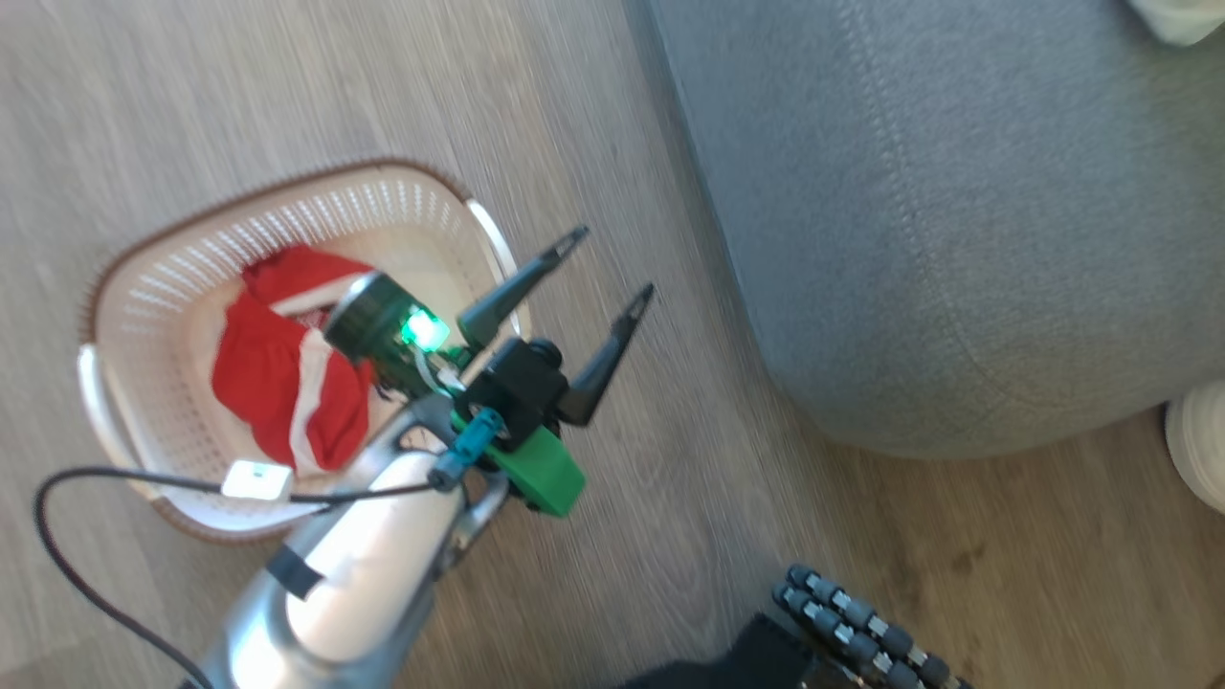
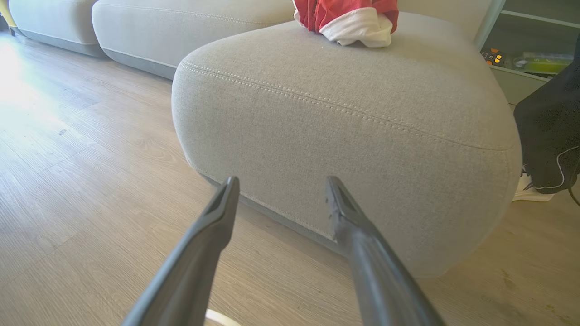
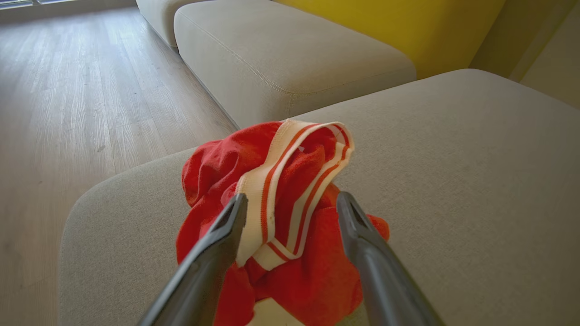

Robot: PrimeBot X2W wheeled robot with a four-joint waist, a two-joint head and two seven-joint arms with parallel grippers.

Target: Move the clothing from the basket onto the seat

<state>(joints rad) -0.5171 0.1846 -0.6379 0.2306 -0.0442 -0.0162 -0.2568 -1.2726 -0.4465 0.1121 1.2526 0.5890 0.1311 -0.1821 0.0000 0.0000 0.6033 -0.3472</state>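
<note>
2 red garments (image 1: pixel 258 373) (image 3: pixel 317 271), 1 basket (image 1: pixel 383 196), 1 seat (image 1: pixel 957 239)
1 crumpled in the perforated cream basket, left; 1, striped-trimmed, on the rounded grey fabric seat, right gripper (image 3: pixel 292 196) spread astride it; left gripper (image 1: pixel 613 259) spread over floor (image 1: pixel 670 536)

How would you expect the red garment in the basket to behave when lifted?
The red garment lies crumpled in folds, so it likely hangs floppy from a pinch. It looks thin, probably light. Trailing ends might catch the basket rim.
</note>
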